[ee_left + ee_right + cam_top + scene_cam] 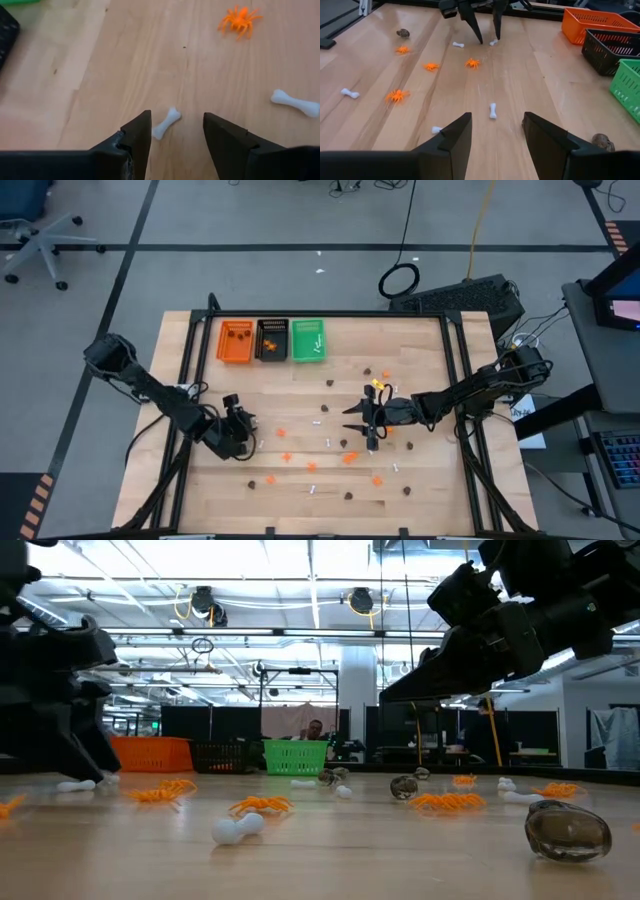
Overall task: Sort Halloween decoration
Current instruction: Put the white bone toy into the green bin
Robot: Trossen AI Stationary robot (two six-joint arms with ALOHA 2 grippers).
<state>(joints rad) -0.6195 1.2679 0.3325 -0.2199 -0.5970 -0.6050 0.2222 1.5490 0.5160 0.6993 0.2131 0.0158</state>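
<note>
The Halloween decoration lies scattered on the wooden table (420, 350): orange spiders (239, 20), white bones (492, 110) and dark brown blobs (602, 141). My left gripper (176, 131) is open at the table's near left, tipped down, its fingers standing on either side of a small white bone (166, 123) that lies flat on the wood. My right gripper (496, 132) hangs open above the middle of the table (358, 425) with nothing between its fingers, facing the left gripper (487, 37).
Three small trays stand in a row at the far edge: orange (236, 341), black (271, 340) and green (308, 340), each with a few trinkets inside. Another bone (295, 103) lies close to the left gripper. Dark rails (460, 380) run along the table's sides.
</note>
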